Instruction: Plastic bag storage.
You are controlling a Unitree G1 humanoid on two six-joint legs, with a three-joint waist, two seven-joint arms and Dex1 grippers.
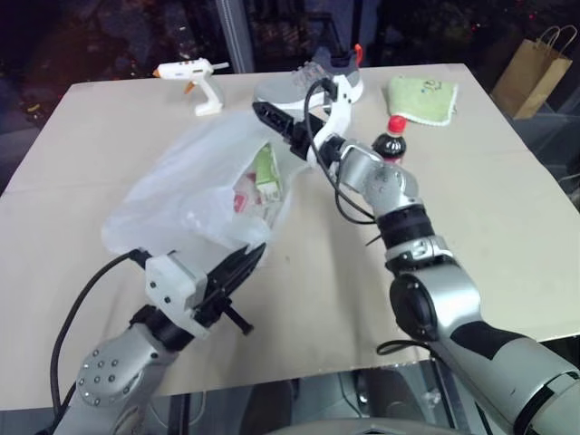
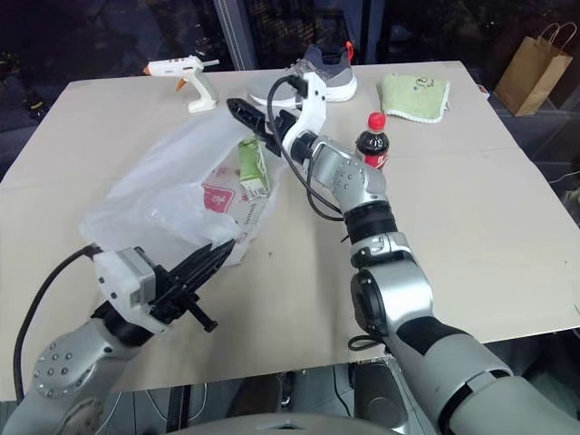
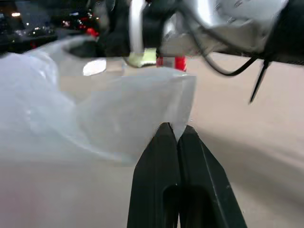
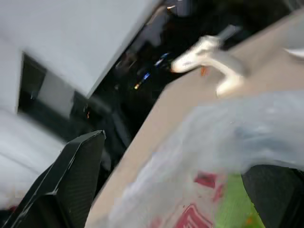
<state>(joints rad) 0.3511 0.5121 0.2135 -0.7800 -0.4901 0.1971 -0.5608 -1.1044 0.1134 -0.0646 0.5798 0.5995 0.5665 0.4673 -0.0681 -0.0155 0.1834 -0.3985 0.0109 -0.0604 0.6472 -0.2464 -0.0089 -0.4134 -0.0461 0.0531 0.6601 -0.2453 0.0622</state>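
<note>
The plastic bag (image 1: pixel 195 186), a large crinkly translucent white one, lies on the table's left half with its mouth facing right. Inside it I see a green carton (image 1: pixel 265 170) and red labels (image 2: pixel 217 198). My left gripper (image 1: pixel 257 255) is shut on the bag's near edge; the left wrist view shows the film pinched between the fingertips (image 3: pixel 173 128). My right gripper (image 1: pixel 281 125) hovers over the bag's mouth, above the carton, open, with nothing between its fingers (image 4: pixel 71 166).
Along the far edge of the table (image 1: pixel 507 236) lie a white glue gun (image 1: pixel 195 77), a grey shoe (image 1: pixel 304 86) and a green cloth (image 1: pixel 421 98). A cola bottle (image 1: pixel 391 138) stands just right of my right wrist. A brown paper bag (image 1: pixel 535 68) stands beyond the far right corner.
</note>
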